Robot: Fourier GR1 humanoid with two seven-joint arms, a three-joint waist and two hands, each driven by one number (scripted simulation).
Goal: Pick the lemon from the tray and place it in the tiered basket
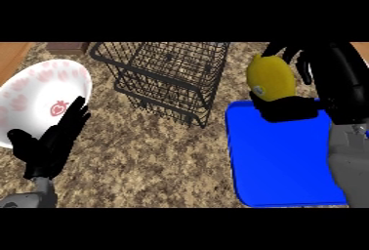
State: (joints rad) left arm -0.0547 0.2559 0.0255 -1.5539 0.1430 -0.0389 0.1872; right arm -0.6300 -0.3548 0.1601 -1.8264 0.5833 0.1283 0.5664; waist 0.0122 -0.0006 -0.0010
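The yellow lemon (270,78) is lifted above the far edge of the blue tray (284,161), held in my right hand (306,105), whose fingers and thumb curl round it from the right and from below. The black wire tiered basket (169,73) stands at the back centre, to the left of the lemon. My left hand (51,144) rests open at the lower left, fingers pointing up, overlapping the edge of a plate.
A white plate (39,93) with red strawberry prints lies at the far left on the speckled stone counter (158,161). A brown wooden strip shows at the back left corner.
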